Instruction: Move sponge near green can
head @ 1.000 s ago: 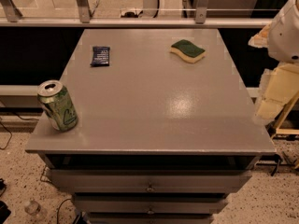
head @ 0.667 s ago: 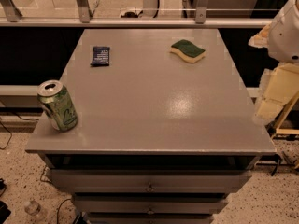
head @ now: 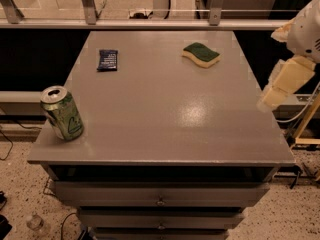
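The grey surface, a cabinet top over drawers, carried three items. The gripper hung beyond the right edge of the surface, about level with its middle, touching nothing on it. It stood fully open, and it had no hold of the sponge. The green can stood upright at the near left corner. The sponge lay flat at the far right, green side up, well apart from the can and diagonally across from it. A small dark packet lay at the far left.

Judgement: the approach step was in hand, with no grasp yet made. The next move would call for reaching in over the far right, descending onto the sponge and closing on it. The sponge would then need carrying diagonally to a spot just beside the can without knocking it.
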### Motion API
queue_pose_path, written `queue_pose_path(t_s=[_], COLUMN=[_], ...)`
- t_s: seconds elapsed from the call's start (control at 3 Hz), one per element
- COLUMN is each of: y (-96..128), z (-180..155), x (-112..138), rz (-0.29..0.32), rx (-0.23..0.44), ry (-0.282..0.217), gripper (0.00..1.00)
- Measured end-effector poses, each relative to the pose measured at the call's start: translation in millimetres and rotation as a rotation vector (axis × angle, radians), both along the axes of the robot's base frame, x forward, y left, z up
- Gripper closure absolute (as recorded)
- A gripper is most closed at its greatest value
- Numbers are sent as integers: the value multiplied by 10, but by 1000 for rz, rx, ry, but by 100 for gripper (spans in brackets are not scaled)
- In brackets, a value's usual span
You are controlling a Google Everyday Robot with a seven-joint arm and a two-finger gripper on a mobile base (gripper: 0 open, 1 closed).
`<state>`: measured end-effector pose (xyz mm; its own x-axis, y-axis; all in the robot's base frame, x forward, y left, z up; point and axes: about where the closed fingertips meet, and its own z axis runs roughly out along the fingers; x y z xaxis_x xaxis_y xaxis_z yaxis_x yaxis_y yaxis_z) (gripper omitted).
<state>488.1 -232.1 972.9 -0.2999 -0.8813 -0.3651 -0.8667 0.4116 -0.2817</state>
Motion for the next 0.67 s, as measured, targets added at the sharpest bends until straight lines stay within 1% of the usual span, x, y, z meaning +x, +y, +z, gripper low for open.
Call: queue_pose_path(t_s=[0.33,0.67], y=[-79,-115], z=[-133,-178], x=[395,805], rz=[-86,-133], rx=[145,286], ry=[-85,-196], gripper=[0,0])
